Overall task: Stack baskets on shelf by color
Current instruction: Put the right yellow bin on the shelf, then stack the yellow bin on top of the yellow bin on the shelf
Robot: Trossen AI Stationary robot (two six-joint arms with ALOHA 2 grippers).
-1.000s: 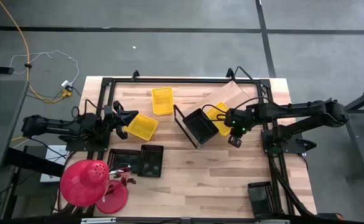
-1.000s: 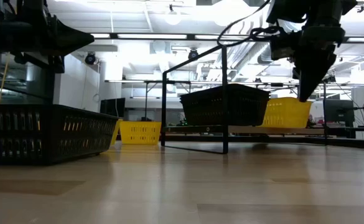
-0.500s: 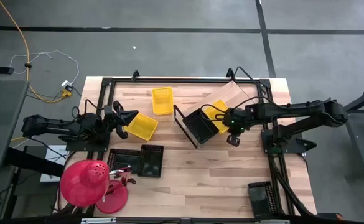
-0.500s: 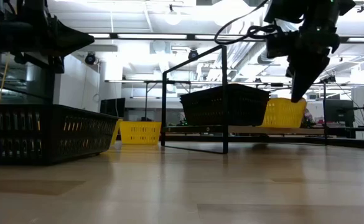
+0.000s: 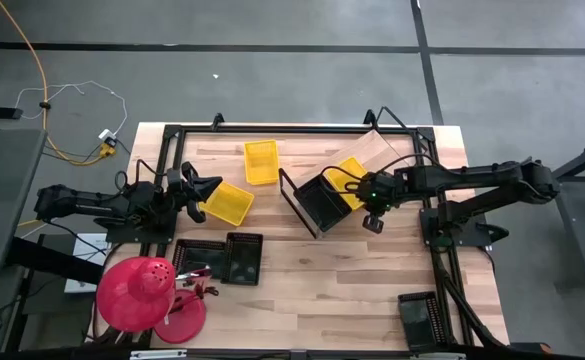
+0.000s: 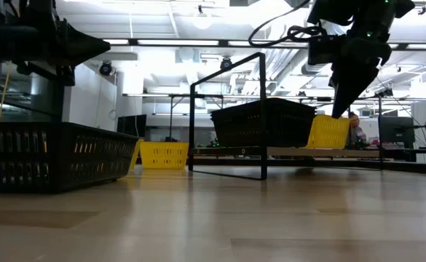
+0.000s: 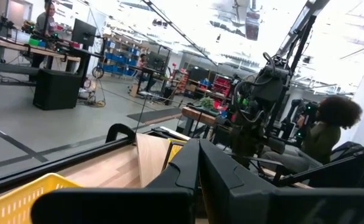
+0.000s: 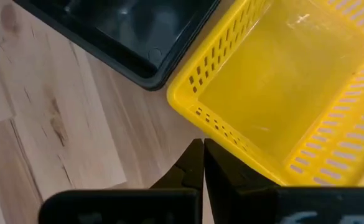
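The slanted shelf [image 5: 372,152] stands at the back right of the table. A black basket [image 5: 322,203] and a yellow basket [image 5: 346,182] rest side by side on its board. My right gripper [image 5: 368,196] is shut and points steeply down at the yellow basket's outer wall [image 8: 231,134]. Two more yellow baskets [image 5: 261,161] [image 5: 227,203] lie on the table left of the shelf. A pair of black baskets [image 5: 222,259] lies near the front left. My left gripper [image 5: 215,186] is shut and hovers level at the left side, beside a yellow basket. My right gripper's shut fingertips [image 8: 201,149] stand right beside the yellow basket's short end wall, near its corner by the black basket. They come from above, slanting toward the table's left. I cannot tell whether they touch the wall.
A red dome [image 5: 132,293] and a red dish sit at the table's front left corner. Black frame rails [image 5: 272,128] run along the table's edges. A dark block [image 5: 418,318] lies at the front right. Bare wood stretches across the front middle [image 5: 342,290].
My right gripper has moved toward the table's left and far side, toward the yellow basket on the shelf, rolling and tipping a little as it went. It stays shut. In the low view the yellow basket's right end has drawn in toward the black basket.
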